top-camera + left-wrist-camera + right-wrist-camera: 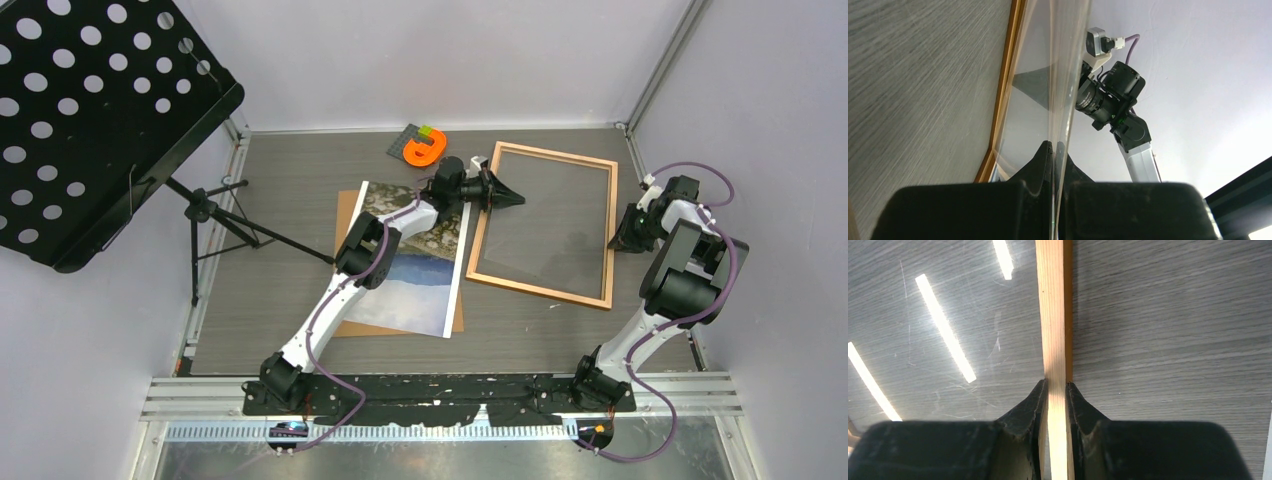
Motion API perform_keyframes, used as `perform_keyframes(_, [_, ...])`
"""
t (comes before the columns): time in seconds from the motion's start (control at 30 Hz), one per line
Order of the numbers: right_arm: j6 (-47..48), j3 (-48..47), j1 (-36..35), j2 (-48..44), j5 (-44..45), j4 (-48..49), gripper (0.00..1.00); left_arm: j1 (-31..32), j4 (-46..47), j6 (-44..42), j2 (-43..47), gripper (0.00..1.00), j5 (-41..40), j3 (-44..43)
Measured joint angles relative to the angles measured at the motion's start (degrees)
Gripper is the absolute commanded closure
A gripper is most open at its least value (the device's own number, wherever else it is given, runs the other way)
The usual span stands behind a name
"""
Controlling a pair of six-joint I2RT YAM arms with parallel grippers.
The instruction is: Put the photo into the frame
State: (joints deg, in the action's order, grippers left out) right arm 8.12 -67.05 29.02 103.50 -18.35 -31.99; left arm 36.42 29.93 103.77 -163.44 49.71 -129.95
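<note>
The frame (pixel 603 240) of light orange-brown wood lies on the table right of centre, with the clear sheet (pixel 550 225) in it. My left gripper (pixel 510 197) is shut on the sheet's left edge. In the left wrist view the sheet (pixel 1055 75) stands tilted up out of the frame (pixel 1003 85) between my closed fingers (pixel 1054 150). My right gripper (pixel 620 238) is shut on the frame's right rail (pixel 1054 315), with a finger on each side (pixel 1056 387). The photo (pixel 420 270) lies face up left of the frame, partly under my left arm.
A plain brown backing board (pixel 346 215) lies under the photo. An orange object (pixel 425 148) on a grey piece sits at the back. A black perforated music stand (pixel 90 110) on a tripod (pixel 215 215) stands at the left. Walls enclose the table.
</note>
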Motion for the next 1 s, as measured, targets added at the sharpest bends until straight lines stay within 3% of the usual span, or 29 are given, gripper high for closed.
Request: perform_keyframes(1.0, [0.17, -0.02, -0.02, 0.04, 0.00, -0.02, 0.94, 0.63, -1.64, 2.03, 1.55, 1.00, 0.70, -0.87])
